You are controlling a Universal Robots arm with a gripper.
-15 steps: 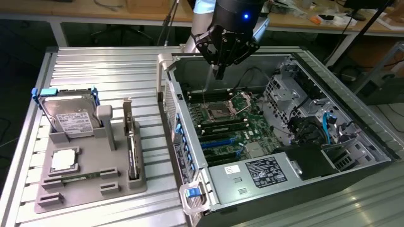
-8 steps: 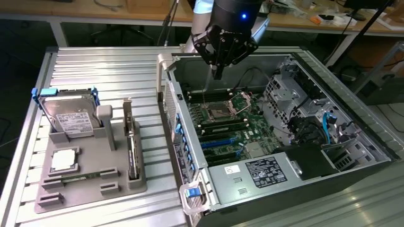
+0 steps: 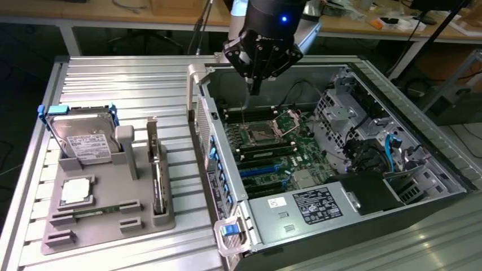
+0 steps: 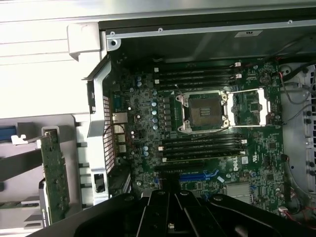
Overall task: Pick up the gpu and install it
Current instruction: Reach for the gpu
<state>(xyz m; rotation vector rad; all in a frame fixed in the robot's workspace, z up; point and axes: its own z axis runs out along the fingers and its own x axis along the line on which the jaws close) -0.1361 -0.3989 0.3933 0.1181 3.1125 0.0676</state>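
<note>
The task looks barely begun: the hand, clenched on nothing, hangs over the motherboard in the open computer case, while the gpu stands on edge in the grey holder on the tabletop, well apart, neither picked up nor installed.

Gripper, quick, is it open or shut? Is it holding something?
Gripper: shut, holding nothing, over the open computer case; the gpu sits in its grey stand.

Case open above motherboard (drive cage flanks it).
</note>
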